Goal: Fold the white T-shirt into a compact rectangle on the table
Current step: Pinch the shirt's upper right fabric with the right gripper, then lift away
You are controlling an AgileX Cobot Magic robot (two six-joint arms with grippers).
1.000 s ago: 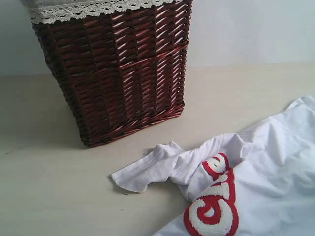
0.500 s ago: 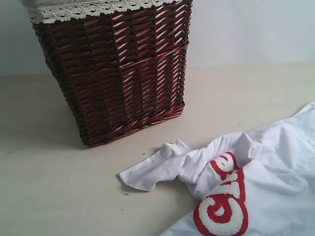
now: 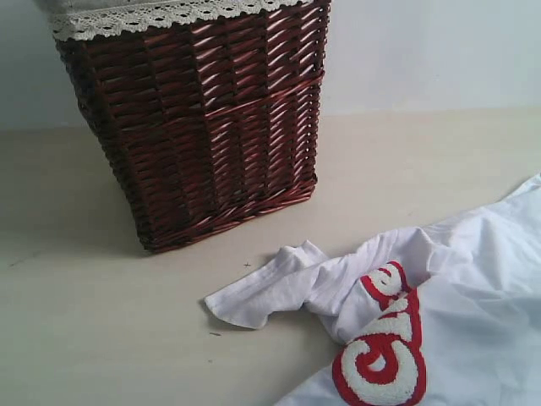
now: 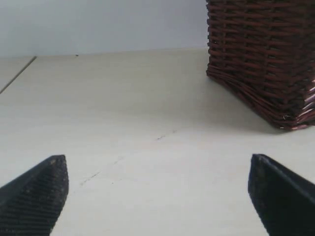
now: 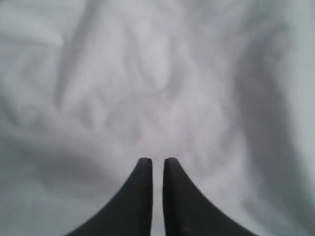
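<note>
The white T-shirt [image 3: 473, 279] lies crumpled on the table [image 3: 84, 330] at the lower right, running out of the frame. One sleeve [image 3: 262, 292] points left, and a red band of fuzzy white letters [image 3: 380, 359] faces up. Neither gripper shows in the exterior view. In the right wrist view my right gripper [image 5: 157, 160] hovers close over wrinkled white T-shirt [image 5: 147, 83] cloth, its jaws drawn together with only a thin slit between them. Whether cloth is pinched there I cannot tell. My left gripper [image 4: 156, 160] is wide open over the bare table [image 4: 123, 108], holding nothing.
A tall dark red-brown wicker basket [image 3: 203, 127] with white lace trim [image 3: 152, 15] stands at the back left, just beyond the sleeve. In the left wrist view the basket [image 4: 266, 59] sits a short way ahead of the open jaws. A pale wall rises behind the table.
A second ago the shirt slid a little to the right, sleeve and letters with it. Over the last half second it has lain still.
</note>
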